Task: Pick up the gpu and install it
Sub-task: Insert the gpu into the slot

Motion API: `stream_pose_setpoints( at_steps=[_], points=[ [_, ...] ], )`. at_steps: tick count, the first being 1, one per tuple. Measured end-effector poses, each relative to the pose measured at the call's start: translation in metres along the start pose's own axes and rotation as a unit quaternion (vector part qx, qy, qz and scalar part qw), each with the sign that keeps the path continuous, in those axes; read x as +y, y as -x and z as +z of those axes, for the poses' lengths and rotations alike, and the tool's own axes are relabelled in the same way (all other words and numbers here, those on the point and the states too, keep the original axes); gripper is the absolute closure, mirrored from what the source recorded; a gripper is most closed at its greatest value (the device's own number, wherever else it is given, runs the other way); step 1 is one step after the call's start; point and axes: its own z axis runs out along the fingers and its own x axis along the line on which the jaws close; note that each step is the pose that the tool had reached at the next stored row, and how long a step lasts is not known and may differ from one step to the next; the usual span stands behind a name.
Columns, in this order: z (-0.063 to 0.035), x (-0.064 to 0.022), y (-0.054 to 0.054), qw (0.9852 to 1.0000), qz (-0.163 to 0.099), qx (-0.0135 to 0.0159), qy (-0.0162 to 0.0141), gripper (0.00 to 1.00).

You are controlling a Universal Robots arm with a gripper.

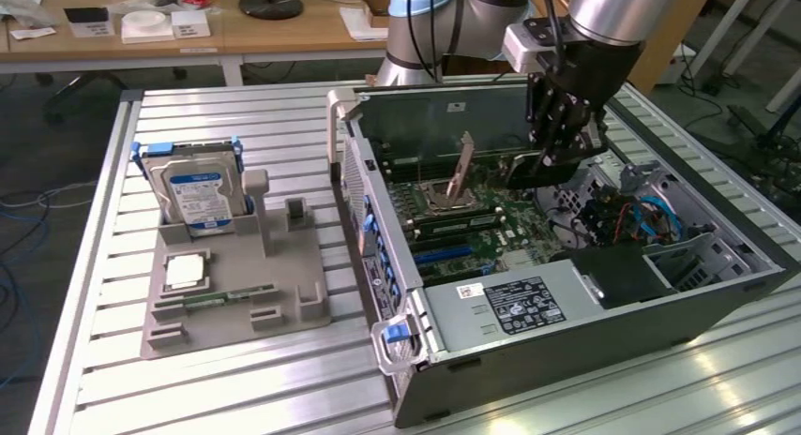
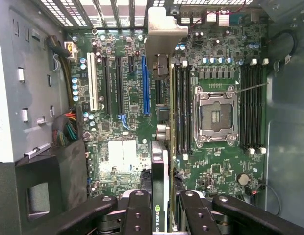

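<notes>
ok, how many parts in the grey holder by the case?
3 in the grey holder: hard drive upright at the far end, CPU flat in the middle, memory stick flat beside it. Anything behind the drive would be hidden.

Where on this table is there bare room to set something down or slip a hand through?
Bare slats lie between the grey holder and the near edge of the table, and beyond the hard drive. Inside the computer case it is crowded: the pincer holds the gpu over the motherboard.
</notes>
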Motion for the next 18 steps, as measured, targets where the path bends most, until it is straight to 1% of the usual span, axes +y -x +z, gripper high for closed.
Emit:
stream_pose_setpoints(
  at_steps=[5,9,16,18],
  points=[
    [0.0004,0.0002,0.0,1.0,0.0,-0.0001,0.0,0.73],
    [0.0031,0.0008,-0.0003,1.0,0.0,-0.0001,0.0,0.73],
    [0.0034,0.0012,-0.0004,1.0,0.0,-0.0001,0.0,0.73],
    [0.005,0.0013,-0.0005,1.0,0.0,-0.0003,-0.0001,0.73]
  ],
)
